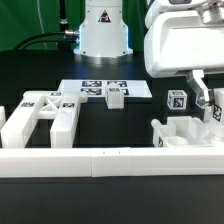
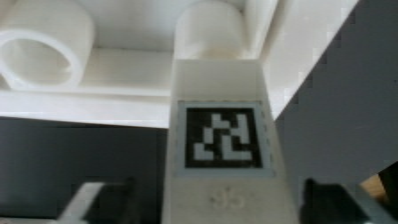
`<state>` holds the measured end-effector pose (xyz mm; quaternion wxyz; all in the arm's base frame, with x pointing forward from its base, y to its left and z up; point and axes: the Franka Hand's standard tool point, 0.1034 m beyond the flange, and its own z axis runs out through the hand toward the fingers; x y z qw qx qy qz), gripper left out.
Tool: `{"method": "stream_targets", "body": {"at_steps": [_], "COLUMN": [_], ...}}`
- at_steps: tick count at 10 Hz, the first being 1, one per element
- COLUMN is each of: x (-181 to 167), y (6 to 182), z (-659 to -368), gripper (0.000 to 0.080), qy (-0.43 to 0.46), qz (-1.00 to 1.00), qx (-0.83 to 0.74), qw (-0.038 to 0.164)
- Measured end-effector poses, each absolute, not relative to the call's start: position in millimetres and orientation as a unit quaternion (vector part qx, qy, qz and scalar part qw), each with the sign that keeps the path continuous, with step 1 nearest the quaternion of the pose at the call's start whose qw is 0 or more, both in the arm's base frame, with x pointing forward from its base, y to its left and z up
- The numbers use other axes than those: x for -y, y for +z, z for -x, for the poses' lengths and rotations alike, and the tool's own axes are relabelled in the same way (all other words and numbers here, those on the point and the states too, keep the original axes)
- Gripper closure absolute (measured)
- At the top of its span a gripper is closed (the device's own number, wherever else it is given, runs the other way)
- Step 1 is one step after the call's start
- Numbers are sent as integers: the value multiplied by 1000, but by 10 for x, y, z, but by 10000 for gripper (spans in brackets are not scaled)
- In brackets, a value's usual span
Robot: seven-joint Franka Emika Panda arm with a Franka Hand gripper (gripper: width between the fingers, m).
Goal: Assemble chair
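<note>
Chair barely begun. On the black desk (image 1: 130, 125), beyond the long low white rail (image 1: 100, 160), the big matte-white slotted panel (image 1: 40, 120) lay loose at the exterior view's left. At the right sat a chunky white block (image 1: 185, 138) w/ a narrow white tagged bar (image 2: 224, 100) against it, seemingly seated. One small tagged white cube (image 1: 178, 100) sat nearby & a tagged small cube (image 1: 115, 96) on the marker board (image 1: 75, 88), both unused. Claw (image 2: 214, 200) was closed on the bar, pinching it. Most joins left.

A white post (image 2: 222, 95) with a black-and-white tag (image 2: 224, 135) sits between the fingers (image 2: 331, 203) of the gripper (image 2: 217, 208). They grip it. With the fingers at six o'clock, a round white piece (image 2: 45, 60) lies near ten o'clock from the tag.
</note>
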<state>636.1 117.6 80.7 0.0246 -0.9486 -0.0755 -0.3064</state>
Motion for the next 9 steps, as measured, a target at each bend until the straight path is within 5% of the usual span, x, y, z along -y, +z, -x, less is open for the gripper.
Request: {"method": "stream_targets", "body": {"at_steps": [1, 2, 3, 9], "x": [-1129, -1066, -1043, -999], "y": [829, 872, 912, 1062], "z": [-6380, -6414, -6438, -6491], "gripper": [284, 178, 158, 151], "qy": [-300, -296, -293, -276], "qz": [951, 952, 953, 957], "qx": [74, 74, 74, 82], "qw": [24, 21, 21, 19]}}
